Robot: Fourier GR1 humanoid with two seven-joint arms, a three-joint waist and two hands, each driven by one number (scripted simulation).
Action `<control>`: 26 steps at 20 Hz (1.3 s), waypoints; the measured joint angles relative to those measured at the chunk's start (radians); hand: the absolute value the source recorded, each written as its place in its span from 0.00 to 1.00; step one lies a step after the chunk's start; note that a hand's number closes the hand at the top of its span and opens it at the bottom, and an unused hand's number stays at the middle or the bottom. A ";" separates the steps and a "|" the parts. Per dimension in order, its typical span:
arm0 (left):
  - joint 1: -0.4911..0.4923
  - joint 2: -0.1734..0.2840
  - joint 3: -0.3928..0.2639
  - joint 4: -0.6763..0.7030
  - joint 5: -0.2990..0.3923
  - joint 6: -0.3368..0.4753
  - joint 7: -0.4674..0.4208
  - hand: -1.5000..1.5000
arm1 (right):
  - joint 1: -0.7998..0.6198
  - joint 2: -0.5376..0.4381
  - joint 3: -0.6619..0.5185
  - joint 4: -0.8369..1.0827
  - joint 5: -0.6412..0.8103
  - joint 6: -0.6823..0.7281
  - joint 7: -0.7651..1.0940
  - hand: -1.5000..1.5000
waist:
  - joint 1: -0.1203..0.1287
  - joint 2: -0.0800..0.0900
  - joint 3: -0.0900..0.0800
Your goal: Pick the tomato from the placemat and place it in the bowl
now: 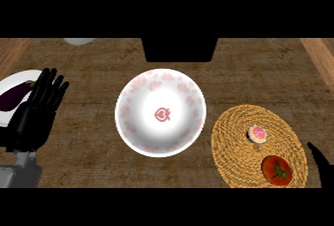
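Note:
A red tomato lies on the near part of a round woven placemat at the right. A small pink-topped round item sits on the mat just beyond it. The white bowl with pink markings stands in the middle of the counter, left of the mat. My right hand shows only as a dark sliver at the right edge, just beside the tomato and apart from it. My left hand rests open at the left, fingers up.
A white plate with a dark purple eggplant sits at the far left, partly behind my left hand. A black block stands at the back centre, a pale object at the back left.

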 measured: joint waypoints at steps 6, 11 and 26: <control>-0.004 -0.032 0.015 -0.008 -0.035 -0.005 0.013 0.50 | -0.035 0.066 -0.034 0.098 0.035 0.023 -0.047 0.00 | 0.002 0.000 0.000; 0.010 -0.046 0.037 -0.013 -0.046 -0.038 0.011 0.50 | -0.073 0.117 -0.043 0.158 0.056 0.058 -0.043 0.00 | 0.002 0.000 0.000; -0.033 -0.083 0.079 -0.015 -0.094 -0.047 0.065 0.50 | -0.132 0.134 -0.054 0.302 0.147 0.179 -0.145 1.00 | 0.002 -0.001 -0.002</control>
